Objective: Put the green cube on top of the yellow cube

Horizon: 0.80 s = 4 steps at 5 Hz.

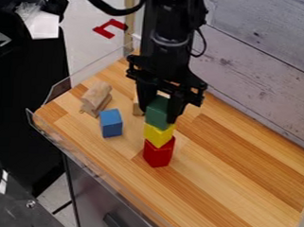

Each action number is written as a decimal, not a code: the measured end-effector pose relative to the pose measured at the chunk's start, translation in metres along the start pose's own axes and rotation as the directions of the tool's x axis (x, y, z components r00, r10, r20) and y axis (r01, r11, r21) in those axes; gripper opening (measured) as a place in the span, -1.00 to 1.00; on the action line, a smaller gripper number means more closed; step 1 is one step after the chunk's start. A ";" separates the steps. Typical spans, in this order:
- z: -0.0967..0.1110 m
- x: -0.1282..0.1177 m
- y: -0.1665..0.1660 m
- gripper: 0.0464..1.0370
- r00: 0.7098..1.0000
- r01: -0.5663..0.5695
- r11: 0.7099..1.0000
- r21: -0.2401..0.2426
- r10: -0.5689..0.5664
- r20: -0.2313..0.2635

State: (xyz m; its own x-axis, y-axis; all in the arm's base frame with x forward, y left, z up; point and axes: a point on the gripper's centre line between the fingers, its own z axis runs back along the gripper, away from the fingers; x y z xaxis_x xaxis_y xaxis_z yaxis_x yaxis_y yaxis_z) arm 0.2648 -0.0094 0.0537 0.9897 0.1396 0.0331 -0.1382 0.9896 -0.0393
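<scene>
The black gripper [159, 113] hangs over the middle of the wooden surface with its fingers on either side of the green cube [157, 113], shut on it. Directly below the green cube is the yellow cube [158, 134], and the two look to be touching, though a small gap cannot be ruled out. The yellow cube rests, slightly turned, on a red block [159, 153] that stands on the wood.
A blue cube [111, 123] lies left of the stack. Wooden pieces [96, 99] are at the back left, and another wooden block [138, 109] is partly behind the gripper. A clear rim [83, 156] edges the wooden tabletop [240, 185]; a plank wall [258, 68] stands behind.
</scene>
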 end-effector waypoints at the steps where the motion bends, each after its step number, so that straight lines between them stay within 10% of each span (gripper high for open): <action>1: -0.001 0.000 -0.001 0.22 1.000 0.002 1.000 0.006 -0.002 -0.003; 2: -0.008 -0.004 -0.005 0.80 0.999 0.020 1.000 0.021 -0.020 -0.031; 4: -0.006 -0.004 -0.008 0.92 0.999 0.018 1.000 0.021 -0.017 -0.034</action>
